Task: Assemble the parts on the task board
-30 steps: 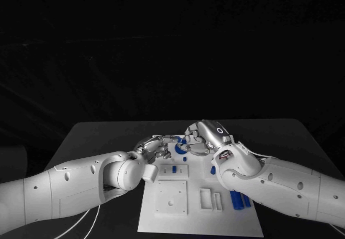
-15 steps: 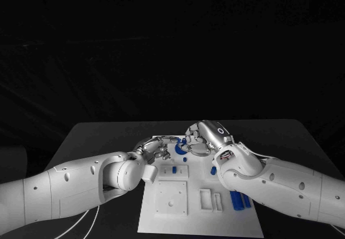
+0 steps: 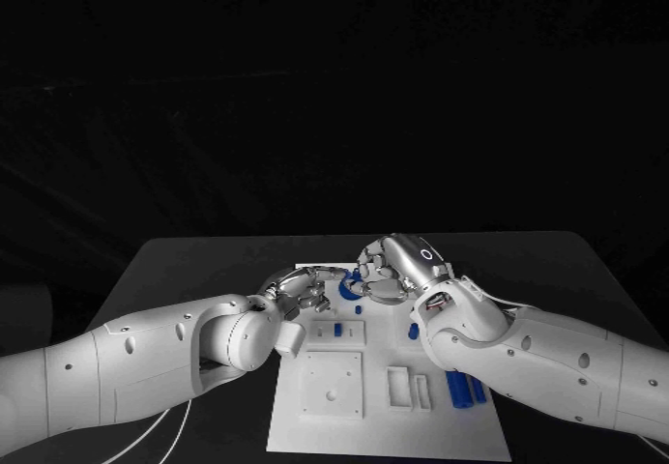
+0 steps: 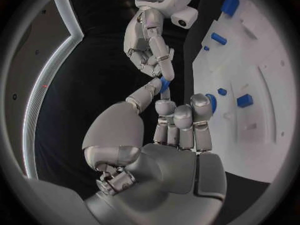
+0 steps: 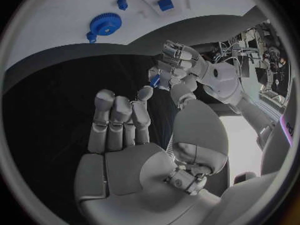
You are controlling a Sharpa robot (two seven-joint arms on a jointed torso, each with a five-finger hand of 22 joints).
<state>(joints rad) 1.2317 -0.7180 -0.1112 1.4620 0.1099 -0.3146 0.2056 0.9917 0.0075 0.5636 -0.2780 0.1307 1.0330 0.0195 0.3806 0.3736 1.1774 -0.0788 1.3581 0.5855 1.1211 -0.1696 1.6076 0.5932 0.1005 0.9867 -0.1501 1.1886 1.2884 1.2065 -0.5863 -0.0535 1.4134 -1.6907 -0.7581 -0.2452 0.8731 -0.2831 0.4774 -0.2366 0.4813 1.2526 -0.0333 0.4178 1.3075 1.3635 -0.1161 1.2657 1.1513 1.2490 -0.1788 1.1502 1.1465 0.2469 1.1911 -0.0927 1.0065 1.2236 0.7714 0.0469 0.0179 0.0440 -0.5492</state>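
Left silver hand (image 3: 296, 288) over far left corner of white rectangular task board (image 3: 384, 425); fingertips meet right silver hand (image 3: 394, 267) on small blue plastic part (image 4: 165, 84), both pinching it above black table (image 3: 195, 261). Blue toothed gear (image 5: 107, 23) lies on board.

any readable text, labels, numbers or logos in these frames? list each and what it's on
None readable.
Task board: raised white blocks and slots, no print visible.
Blue parts: plain, no marks visible.
Right hand: a small glowing white ring on the back of the hand, not a letter or number I can confirm.
Left hand: no label visible.
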